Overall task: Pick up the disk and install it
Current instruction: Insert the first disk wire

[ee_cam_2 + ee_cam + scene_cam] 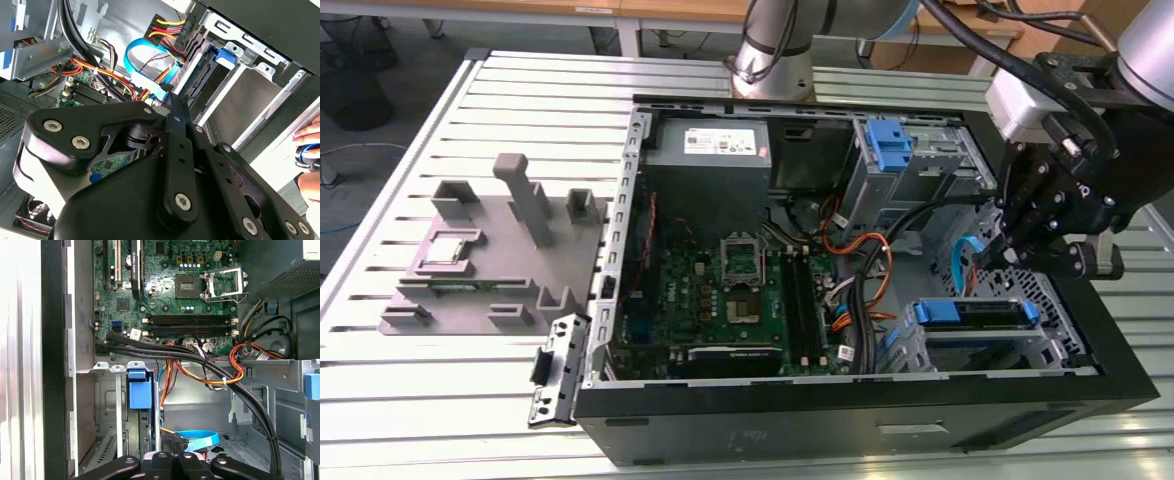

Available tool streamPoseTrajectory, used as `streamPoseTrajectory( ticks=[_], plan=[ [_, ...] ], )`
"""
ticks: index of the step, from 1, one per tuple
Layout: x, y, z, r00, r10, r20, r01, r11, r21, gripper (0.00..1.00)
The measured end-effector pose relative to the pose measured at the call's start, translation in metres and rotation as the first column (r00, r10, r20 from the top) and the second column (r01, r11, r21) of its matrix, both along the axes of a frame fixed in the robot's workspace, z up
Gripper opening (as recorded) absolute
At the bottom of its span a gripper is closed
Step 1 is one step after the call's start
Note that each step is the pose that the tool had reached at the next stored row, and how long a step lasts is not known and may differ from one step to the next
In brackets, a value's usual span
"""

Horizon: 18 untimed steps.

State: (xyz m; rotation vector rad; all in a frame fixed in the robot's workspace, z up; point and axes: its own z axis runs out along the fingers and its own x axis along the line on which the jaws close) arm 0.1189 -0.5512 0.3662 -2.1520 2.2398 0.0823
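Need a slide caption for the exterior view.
The gripper hovers over the open computer case, near the blue-framed disk in its drive cage.

Slatted aluminium table (440,400), grey floor (414,60) and wooden desks (534,8) behind.

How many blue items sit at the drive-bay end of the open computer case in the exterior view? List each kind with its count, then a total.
Blue-framed disk in the bay: 1
Blue bracket with no drive: 1
Blue cable: 1
Total: 3
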Motion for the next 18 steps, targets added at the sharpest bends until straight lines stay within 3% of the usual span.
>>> streamPoseTrajectory(
  ticks=[5,18],
  plan=[
    [0.0004,0.0,0.0035,1.0,0.0,-0.001,0.0,1.0,0.0001,0.1],
    [0.0023,0.0028,-0.0003,1.0,0.0,-0.0011,0.0,1.0,0.0005,0.1]
  ],
)
